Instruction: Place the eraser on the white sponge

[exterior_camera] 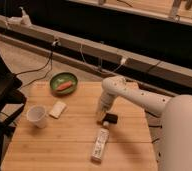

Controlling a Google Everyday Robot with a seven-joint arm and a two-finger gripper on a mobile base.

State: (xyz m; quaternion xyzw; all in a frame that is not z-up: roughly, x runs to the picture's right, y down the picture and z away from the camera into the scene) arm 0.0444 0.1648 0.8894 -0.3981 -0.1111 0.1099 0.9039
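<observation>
Your eraser [110,119] lies flat on the wooden table [64,150], a small black block a little right of the table's middle as you see it. The gripper [102,116] is down at the tabletop on the eraser's left side, touching it or very nearly so. You cannot tell from this view whether it is clamped on the eraser or merely stands against it. The white arm [134,95] reaches the gripper from the right, with its elbow bent over the far part of the table. The robot's pale body [184,135] fills the lower right corner of your view.

Just in front of the eraser, toward the near edge, a clear bottle [100,144] with a white label lies on its side.

The white sponge [57,109] sits well apart from the eraser, on the left half of the table, with its whole top face showing. A white paper cup [36,115] stands upright just beside it, to its left and slightly nearer you. Beyond the sponge, close to the far edge, a green bowl [56,79] holds an orange piece [64,86]. A black chair [1,100] stands against the table's left side, and cables [89,57] hang from the ledge behind.
</observation>
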